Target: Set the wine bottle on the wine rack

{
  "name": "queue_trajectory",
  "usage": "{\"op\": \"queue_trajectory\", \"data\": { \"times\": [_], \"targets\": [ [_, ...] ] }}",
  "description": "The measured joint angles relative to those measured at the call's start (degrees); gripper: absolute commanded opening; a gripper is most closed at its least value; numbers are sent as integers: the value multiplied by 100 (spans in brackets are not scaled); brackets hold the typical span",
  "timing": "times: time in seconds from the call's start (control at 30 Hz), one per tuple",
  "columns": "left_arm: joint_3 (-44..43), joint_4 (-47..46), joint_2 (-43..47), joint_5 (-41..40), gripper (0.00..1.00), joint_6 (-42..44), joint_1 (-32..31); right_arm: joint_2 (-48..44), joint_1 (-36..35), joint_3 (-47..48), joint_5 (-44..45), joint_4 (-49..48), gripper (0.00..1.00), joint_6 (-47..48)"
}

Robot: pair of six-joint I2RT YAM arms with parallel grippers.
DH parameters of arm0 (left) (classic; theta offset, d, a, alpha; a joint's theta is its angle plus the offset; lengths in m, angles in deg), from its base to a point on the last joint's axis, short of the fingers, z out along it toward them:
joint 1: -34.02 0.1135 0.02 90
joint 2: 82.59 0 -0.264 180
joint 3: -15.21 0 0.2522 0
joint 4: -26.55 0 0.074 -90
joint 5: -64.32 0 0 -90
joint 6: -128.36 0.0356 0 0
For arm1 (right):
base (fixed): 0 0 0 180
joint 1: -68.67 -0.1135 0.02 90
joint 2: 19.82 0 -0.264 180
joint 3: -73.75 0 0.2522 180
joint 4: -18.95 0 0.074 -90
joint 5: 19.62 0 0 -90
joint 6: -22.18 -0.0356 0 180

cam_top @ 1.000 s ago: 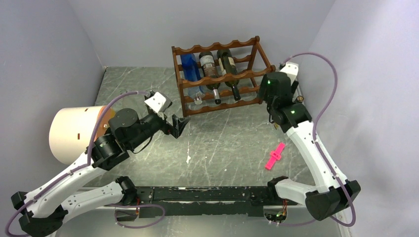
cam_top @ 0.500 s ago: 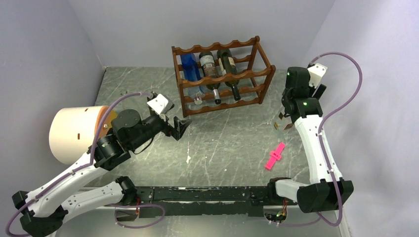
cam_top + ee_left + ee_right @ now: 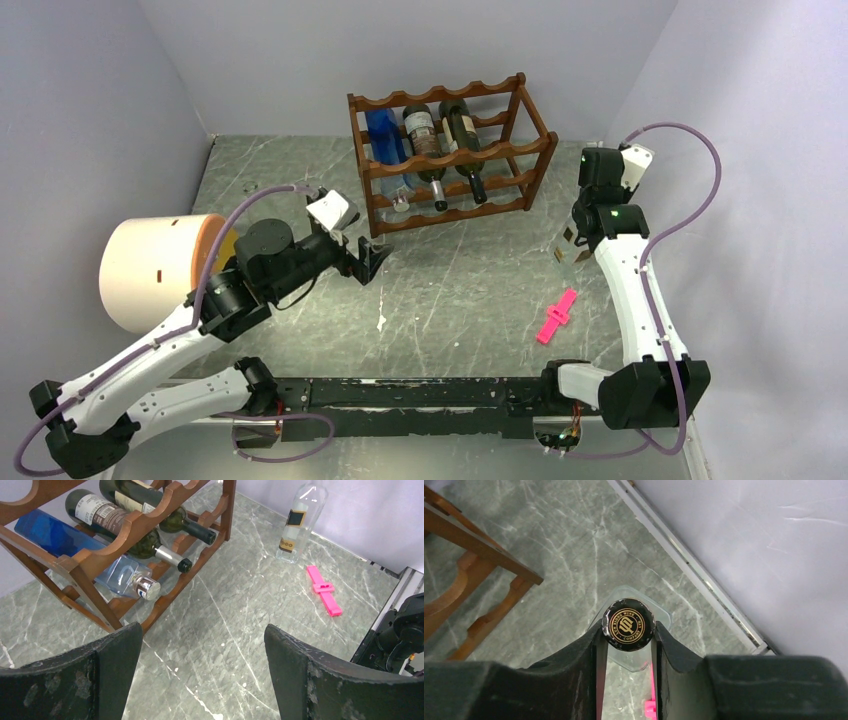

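Observation:
A clear glass wine bottle with a black cap stands upright on the table, right of the wine rack. My right gripper points down over it, shut on the capped neck, with one finger on each side. In the top view the right gripper hides most of the wine bottle. The reddish-brown wine rack stands at the back centre and holds a blue bottle and two dark ones. My left gripper hovers open and empty, high in front of the wine rack's left corner.
A pink tool lies on the marble table, in front of the bottle. A large white cylinder lies on its side at the left edge. The right wall runs close behind the bottle. A corner of the wine rack shows left of the bottle.
My right arm swung right, away from the rack's end, over the standing bottle, and its jaws closed on the cap. My left arm edged slightly right, still open.

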Motion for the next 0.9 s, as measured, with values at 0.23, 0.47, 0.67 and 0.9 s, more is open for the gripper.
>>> {"op": "queue_trajectory", "data": {
  "times": [0.23, 0.47, 0.67, 0.9],
  "targets": [
    [94, -173, 59, 127, 95, -33, 0, 0, 9, 2, -203, -68, 3, 114],
    [94, -258, -37, 243, 95, -101, 0, -63, 48, 177, -903, 212, 0, 315],
    [122, -463, -372, 476, 95, -127, 0, -313, 39, 321, -2181, 632, 0, 490],
    [199, -1003, -881, 1283, 95, -144, 0, -929, 39, 291, -3713, 911, 0, 940]
  ]
}}
